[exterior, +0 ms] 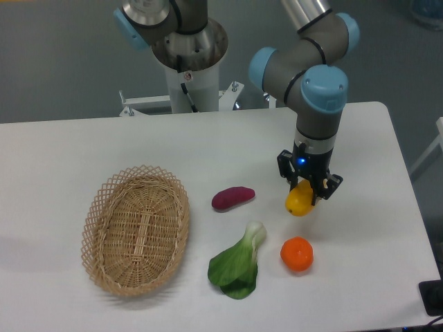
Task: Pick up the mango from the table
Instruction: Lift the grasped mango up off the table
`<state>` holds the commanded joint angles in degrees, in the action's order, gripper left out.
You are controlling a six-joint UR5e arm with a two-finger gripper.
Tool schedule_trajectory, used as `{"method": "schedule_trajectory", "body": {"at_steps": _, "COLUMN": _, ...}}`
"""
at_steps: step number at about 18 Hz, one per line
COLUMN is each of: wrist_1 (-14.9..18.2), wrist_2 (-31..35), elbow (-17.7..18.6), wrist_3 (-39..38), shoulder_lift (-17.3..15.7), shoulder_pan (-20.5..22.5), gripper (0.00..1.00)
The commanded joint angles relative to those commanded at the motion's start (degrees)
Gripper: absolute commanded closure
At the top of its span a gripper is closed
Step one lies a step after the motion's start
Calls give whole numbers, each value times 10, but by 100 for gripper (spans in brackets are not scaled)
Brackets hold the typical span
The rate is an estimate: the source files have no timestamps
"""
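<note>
The mango (299,200) is a yellow oblong fruit, over the right middle of the white table (69,152). My gripper (305,188) points straight down over it, with its black fingers on either side of the mango's upper part. The jaws look closed against the fruit. Whether the mango rests on the table or hangs just above it I cannot tell. The upper end of the mango is hidden by the fingers.
A purple-red sweet potato (232,198) lies left of the mango. A round orange tangerine (297,254) sits just in front of it. A green bok choy (239,264) lies front centre. A wicker basket (136,229) stands at the left.
</note>
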<state>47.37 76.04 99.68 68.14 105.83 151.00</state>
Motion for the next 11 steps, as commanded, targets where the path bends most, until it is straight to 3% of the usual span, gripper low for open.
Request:
{"method": "schedule_trajectory", "body": {"at_steps": 5, "wrist_1": -3, "wrist_2": -10, "elbow": -6, "wrist_3": -85, "shoulder_lift": -18, "shoulder_pan": -47, "gripper": 44}}
{"method": "schedule_trajectory", "body": {"at_steps": 11, "wrist_1": 0, "wrist_2": -13, "elbow": -12, "wrist_3": -100, "shoulder_lift": -40, "shoulder_pan": -59, "gripper": 44}}
